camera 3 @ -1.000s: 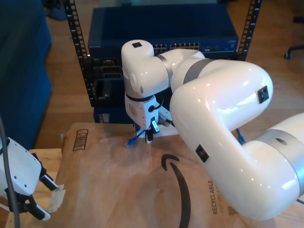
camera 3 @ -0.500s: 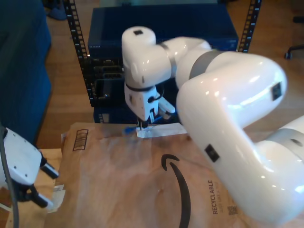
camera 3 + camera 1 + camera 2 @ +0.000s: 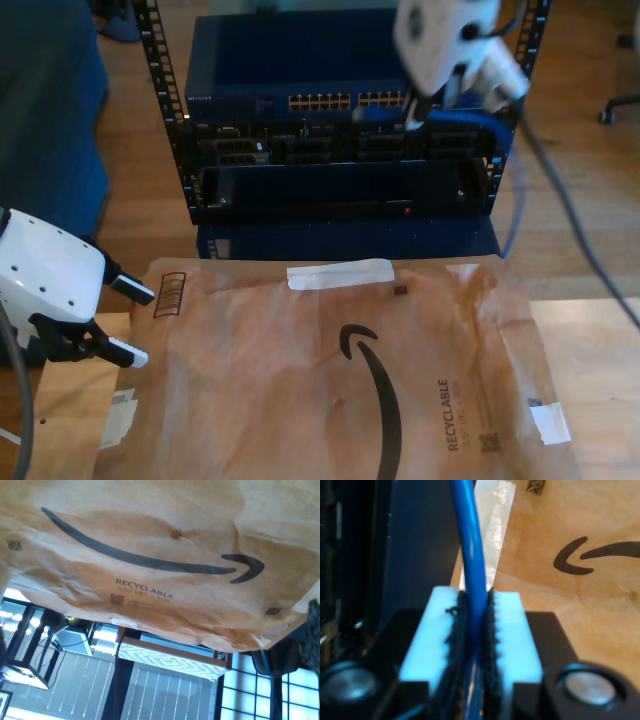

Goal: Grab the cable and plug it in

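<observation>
Cable (image 3: 472, 555) sits clamped in my second gripper (image 3: 475, 625) near the switch ports (image 3: 350, 101), still unplugged, while my first gripper (image 3: 125, 320) hangs open-fingered.

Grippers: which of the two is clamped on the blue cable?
My second gripper, shut on the cable up by the rack; my first gripper is open.

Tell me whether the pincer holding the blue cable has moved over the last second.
Yes. My second pincer, shut on the cable, rose from the brown paper up to the switch's port row in the rack.
</observation>
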